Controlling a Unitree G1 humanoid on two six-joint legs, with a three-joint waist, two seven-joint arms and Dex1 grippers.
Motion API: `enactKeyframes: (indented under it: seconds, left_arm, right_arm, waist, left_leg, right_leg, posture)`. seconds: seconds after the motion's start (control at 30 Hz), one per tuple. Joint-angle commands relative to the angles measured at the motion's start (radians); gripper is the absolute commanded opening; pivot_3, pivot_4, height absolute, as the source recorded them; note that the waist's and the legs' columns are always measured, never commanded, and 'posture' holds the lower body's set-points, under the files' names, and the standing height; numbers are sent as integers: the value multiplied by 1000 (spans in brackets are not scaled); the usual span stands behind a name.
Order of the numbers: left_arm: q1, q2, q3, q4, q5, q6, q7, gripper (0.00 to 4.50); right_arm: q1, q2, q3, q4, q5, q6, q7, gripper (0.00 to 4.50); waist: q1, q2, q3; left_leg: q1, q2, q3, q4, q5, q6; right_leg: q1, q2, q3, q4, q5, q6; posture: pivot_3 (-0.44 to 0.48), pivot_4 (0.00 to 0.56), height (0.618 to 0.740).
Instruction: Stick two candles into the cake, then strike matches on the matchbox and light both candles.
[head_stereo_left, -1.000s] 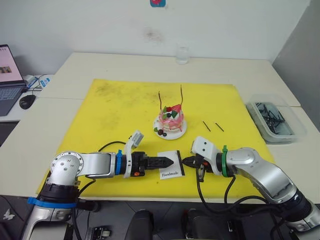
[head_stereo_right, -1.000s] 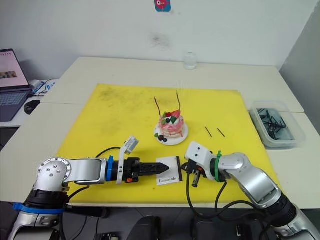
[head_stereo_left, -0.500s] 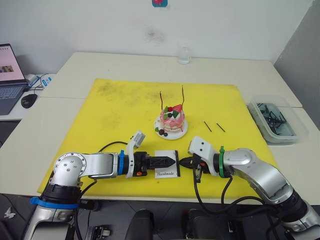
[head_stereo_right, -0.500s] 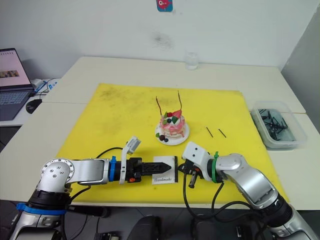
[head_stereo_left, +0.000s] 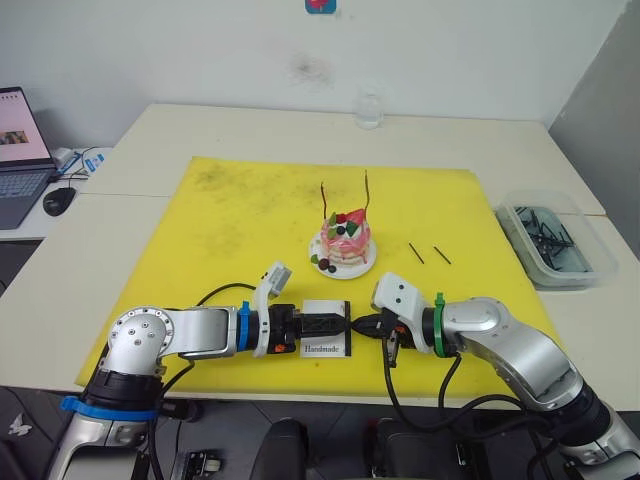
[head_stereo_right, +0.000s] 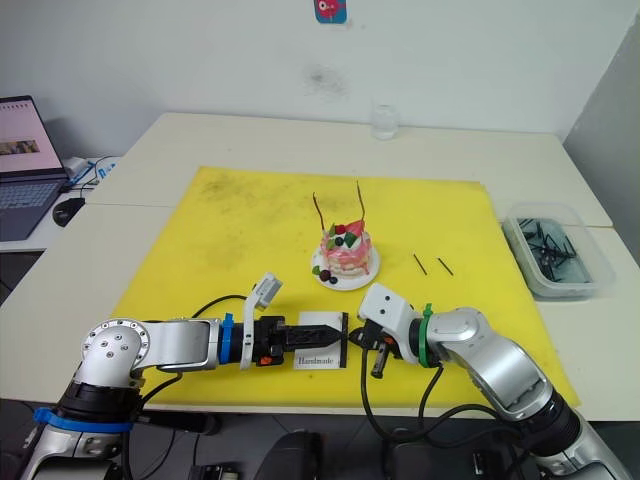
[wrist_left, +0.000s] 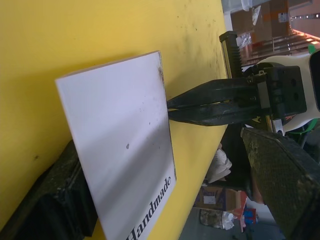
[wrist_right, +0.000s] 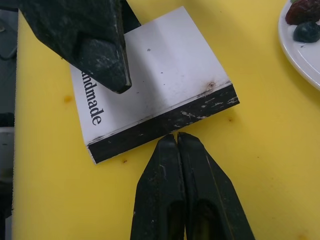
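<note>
The matchbox (head_stereo_left: 326, 332) lies at the near edge of the yellow mat (head_stereo_left: 230, 220), between the two grippers, with its "Handmade" lettering toward the near side and its black striking strip (wrist_right: 165, 123) facing the right gripper. The left gripper (head_stereo_left: 322, 325) has its two black fingers parted and set around the matchbox: one finger (wrist_right: 95, 37) lies over the white top face, the other sits beneath it. The right gripper (wrist_right: 177, 145) has its fingers pressed together with nothing between them; their tips sit just beside the striking strip. The cake (head_stereo_left: 345, 238) stands on its white plate (head_stereo_left: 330, 269) near the mat's centre, beyond the matchbox. Two candles (head_stereo_left: 367, 189) stand upright in the cake, rising above it. Two matches (head_stereo_left: 414, 252) lie flat on the mat to the right of the plate, apart from both grippers.
</note>
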Motion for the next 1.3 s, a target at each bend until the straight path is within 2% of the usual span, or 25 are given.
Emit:
enactKeyframes:
  seconds: [0.03, 0.4, 0.6, 0.8, 1.1, 1.2, 1.3]
  left_arm:
    - [21, -7, -22, -26, 56, -9, -5, 3607]
    - [39, -19, 2, -59, 165, -16, -64, 123]
    - [3, 24, 43, -80, 91, 8, -130, 55]
    - [-32, 54, 19, -111, 39, 34, -229, 55]
    - [-62, -13, -52, -105, 212, 7, -284, 55]
    - [-58, -27, -45, -113, 248, 1, -308, 55]
    - [-36, 0, -35, -154, 276, 10, -363, 55]
  right_arm:
    - [-2, 19, -19, -29, 17, 8, -18, 0]
    - [-1, 57, -58, -39, 45, 55, -81, 0]
    - [2, 45, -133, -78, 78, 84, -90, 0]
    - [22, 17, -241, -145, 135, 118, -94, 0]
    - [100, -32, -367, -188, 172, 83, -117, 0]
    - [127, -20, -382, -180, 140, -17, -137, 0]
    - [172, 19, -402, -158, 110, -123, -174, 0]
  waist:
    - [0, 0, 0]
    - [-1, 0, 0]
    - [-3, 0, 0]
    - [-3, 0, 0]
    - [-3, 0, 1]
    - [-5, 0, 1]
    - [-7, 0, 1]
  left_leg:
    - [0, 0, 0, 0, 0, 0]
    - [-1, 0, 0, -1, 0, 0]
    - [-1, 1, 0, -1, 0, 0]
    - [-2, 1, 0, -2, 0, 0]
    - [-2, 1, 0, -2, 0, 0]
    - [-2, 1, 0, -2, 0, 0]
    - [-2, 1, -1, -3, 0, 0]
  right_leg:
    - [0, 0, 0, 0, 0, 0]
    - [0, 0, 0, -1, 0, 0]
    - [-1, 0, 0, -1, 0, -1]
    - [-2, 1, -1, -1, -1, -1]
    - [-2, 1, 0, -2, -1, -1]
    - [-2, 1, 0, -2, -1, -1]
    - [-2, 2, -1, -2, -1, -1]
  posture:
    - [0, 150, 740]
    - [0, 150, 740]
    - [0, 150, 740]
    - [0, 150, 740]
    - [0, 150, 740]
    - [0, 150, 740]
    - [0, 150, 740]
